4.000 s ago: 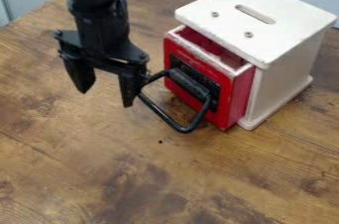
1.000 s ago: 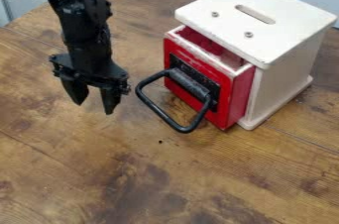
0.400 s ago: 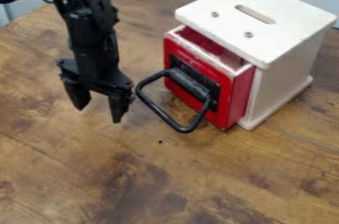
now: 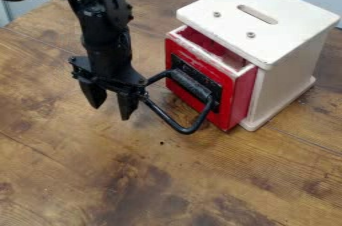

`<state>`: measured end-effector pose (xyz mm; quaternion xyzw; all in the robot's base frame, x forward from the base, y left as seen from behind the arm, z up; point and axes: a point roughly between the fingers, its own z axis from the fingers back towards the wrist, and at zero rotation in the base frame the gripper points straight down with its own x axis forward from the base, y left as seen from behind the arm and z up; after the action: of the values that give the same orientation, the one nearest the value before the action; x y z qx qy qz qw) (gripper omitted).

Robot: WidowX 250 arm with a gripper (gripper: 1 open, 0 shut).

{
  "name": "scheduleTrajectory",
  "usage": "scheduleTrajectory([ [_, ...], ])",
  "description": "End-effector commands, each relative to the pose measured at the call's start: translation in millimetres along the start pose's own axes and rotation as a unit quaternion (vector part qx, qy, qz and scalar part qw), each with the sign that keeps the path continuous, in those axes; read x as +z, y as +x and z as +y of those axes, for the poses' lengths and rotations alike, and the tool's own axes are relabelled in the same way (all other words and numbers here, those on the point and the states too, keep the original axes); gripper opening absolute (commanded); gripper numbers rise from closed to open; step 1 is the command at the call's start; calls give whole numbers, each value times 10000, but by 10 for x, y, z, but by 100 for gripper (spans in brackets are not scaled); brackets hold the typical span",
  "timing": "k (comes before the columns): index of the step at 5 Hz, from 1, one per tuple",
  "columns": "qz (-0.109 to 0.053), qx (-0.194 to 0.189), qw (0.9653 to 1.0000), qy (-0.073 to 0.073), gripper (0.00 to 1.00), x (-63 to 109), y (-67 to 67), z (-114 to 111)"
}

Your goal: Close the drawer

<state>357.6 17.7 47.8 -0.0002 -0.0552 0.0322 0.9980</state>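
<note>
The drawer [image 4: 225, 98] has a red front and stands pulled partway out of the cream-white box [image 4: 274, 40]. A black block mount [image 4: 194, 83] sits on its face. From it a large black wire loop handle [image 4: 171, 113] reaches out over the table toward the left. My gripper [image 4: 112, 100] hangs from the dark arm, pointing down, just left of the loop. Its right finger [image 4: 130, 102] is close beside the loop's left end. The fingers stand open, holding nothing.
The box has a slotted top and stands at the right on a worn wooden table [image 4: 80, 180]. The table's far edge runs along the upper left.
My gripper has moved to the right, from a little left of the handle to right beside its left end. The drawer has not moved.
</note>
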Motion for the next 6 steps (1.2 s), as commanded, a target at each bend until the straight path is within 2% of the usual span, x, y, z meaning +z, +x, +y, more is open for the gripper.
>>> scheduleTrajectory([
  [1,-312,218,9993,69,100,139,144,38],
  [2,-268,310,9992,37,100,184,175,60],
  [3,-267,270,9993,21,100,138,209,-13],
  [4,-327,233,9992,0,100,27,309,122],
  [5,-300,161,9994,14,100,-16,398,230],
  [6,-272,222,9994,40,100,4,413,186],
])
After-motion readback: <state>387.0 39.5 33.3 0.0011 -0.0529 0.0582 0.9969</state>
